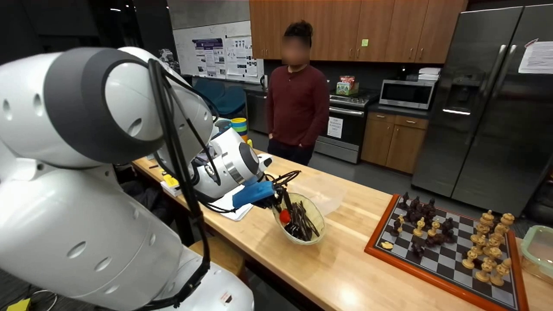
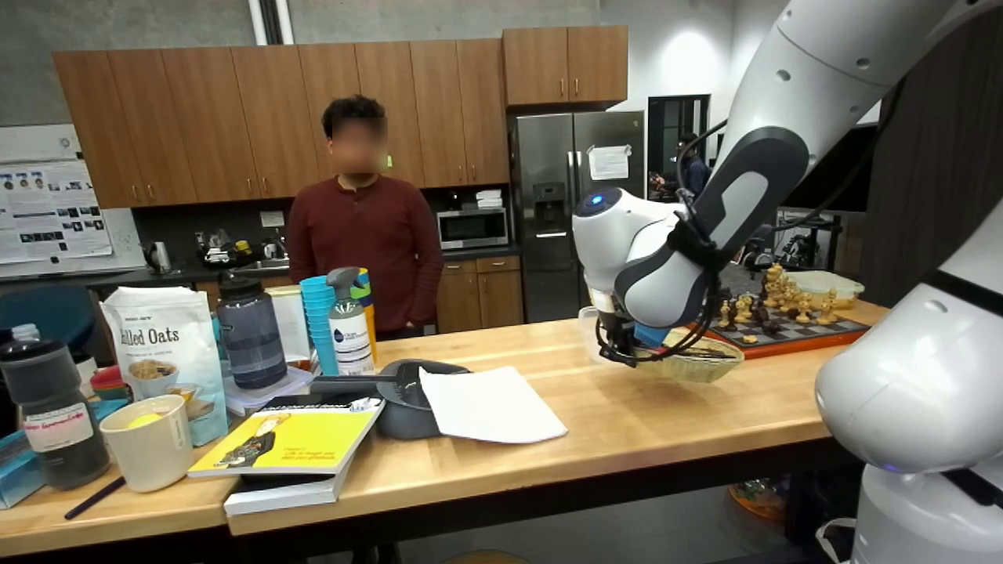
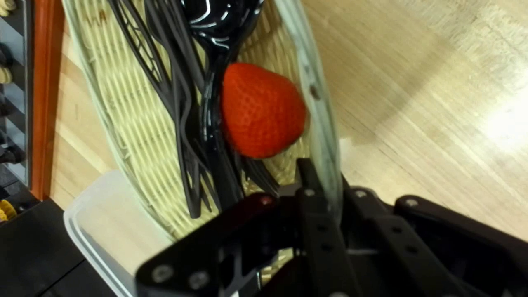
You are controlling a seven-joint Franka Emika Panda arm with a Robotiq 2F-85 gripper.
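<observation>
Two black fingers (image 3: 309,208) of mine are pinched tight with the thin rim of a pale wicker basket (image 3: 128,119) between them, so I have hold of it by its edge. In both exterior views the basket is on or above the wooden table (image 1: 345,268); I cannot tell whether its underside touches. Its opening looks tipped.

Inside it, near my grip, sits a red strawberry (image 3: 264,111), up against the handle of a glossy black spoon (image 3: 211,107) and close to the wall I am holding. Along that handle lie thinner dark utensils (image 3: 179,82), crowded together; I cannot make out each one. Just beyond the basket is a see-through plastic piece (image 1: 322,192).

Well apart from the basket, a chessboard (image 1: 449,270) bears light pieces (image 1: 487,218) and dark pieces (image 1: 419,211), some lying down. Toward the table's other end, in an exterior view, a white sheet of paper (image 2: 494,407) overlaps a dark grey object (image 2: 407,423) beside a yellow-covered book (image 2: 313,442); a mug (image 2: 149,446) and a spray bottle (image 2: 351,345) stand near. A person (image 2: 364,243) in a maroon top stands across the table.
</observation>
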